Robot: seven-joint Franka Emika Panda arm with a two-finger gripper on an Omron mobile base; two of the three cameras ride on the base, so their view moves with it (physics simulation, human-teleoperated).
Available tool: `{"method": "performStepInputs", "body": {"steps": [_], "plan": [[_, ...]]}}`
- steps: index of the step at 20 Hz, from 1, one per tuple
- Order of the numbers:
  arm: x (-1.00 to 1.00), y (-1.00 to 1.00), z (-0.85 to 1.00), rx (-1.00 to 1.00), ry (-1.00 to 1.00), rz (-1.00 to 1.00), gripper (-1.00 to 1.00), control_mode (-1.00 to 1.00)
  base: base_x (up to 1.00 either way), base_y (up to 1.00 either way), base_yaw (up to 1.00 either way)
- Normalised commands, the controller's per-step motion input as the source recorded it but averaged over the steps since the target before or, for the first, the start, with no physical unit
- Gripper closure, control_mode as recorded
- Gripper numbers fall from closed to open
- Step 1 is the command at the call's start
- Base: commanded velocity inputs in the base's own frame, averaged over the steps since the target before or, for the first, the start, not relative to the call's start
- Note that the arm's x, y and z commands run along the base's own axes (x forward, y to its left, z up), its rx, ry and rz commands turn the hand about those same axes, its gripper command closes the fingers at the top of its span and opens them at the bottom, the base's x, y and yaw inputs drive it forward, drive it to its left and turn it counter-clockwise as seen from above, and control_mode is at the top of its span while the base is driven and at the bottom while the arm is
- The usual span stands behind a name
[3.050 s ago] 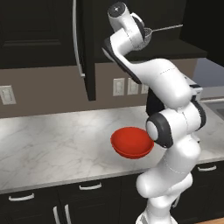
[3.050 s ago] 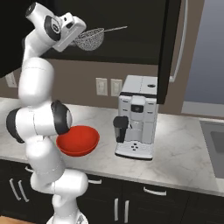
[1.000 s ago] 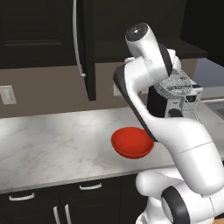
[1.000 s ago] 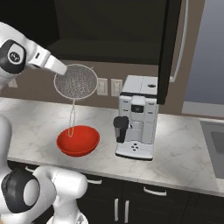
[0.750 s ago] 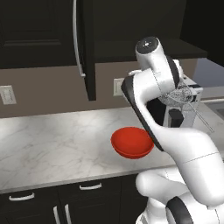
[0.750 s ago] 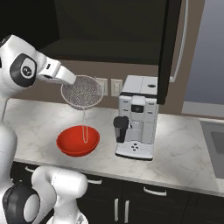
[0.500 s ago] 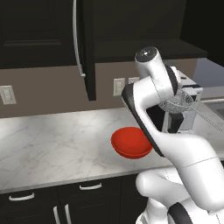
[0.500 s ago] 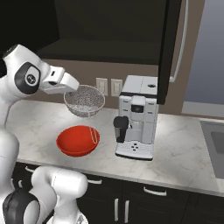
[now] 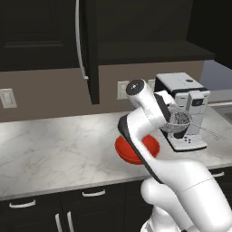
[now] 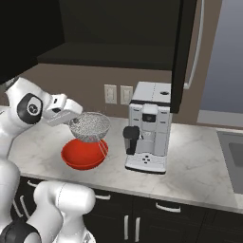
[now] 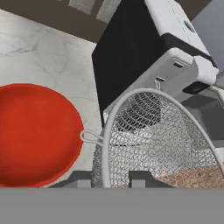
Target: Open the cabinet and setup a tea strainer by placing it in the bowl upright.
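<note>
You have the strainer (image 10: 90, 126) in the air, its mesh head above the bowl's (image 10: 84, 154) right edge, between the bowl and the coffee machine (image 10: 148, 127). Its thin handle slants down away from the bowl. The gripper (image 11: 105, 178) is clamped on the strainer's rim, fingers close together. The bowl sits on the marble counter (image 9: 54, 149), just left of the coffee machine. Above, the cabinet (image 9: 93, 50) stands open, its door swung outward.

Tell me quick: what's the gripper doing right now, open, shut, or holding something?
Gripper: shut on the tea strainer, holding it in the air over the bowl, next to the coffee machine.
</note>
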Motion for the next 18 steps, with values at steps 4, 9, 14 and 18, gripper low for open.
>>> {"method": "performStepInputs", "body": {"steps": [4, 9, 14, 18], "plan": [[0.0, 0.28, -0.69, -0.02, 0.01, 0.08, 1.0, -1.0, 0.0, 0.0, 0.0], [0.05, 0.24, -0.5, 0.0, 0.01, 0.08, 1.0, -1.0, 0.0, 0.0, 0.0], [0.15, 0.39, -0.44, 0.0, 0.0, 0.07, 1.0, -1.0, 0.0, 0.0, 0.0], [0.06, 0.55, -0.4, 0.0, 0.0, 0.04, 1.0, -1.0, 0.0, 0.0, 0.0]]}}
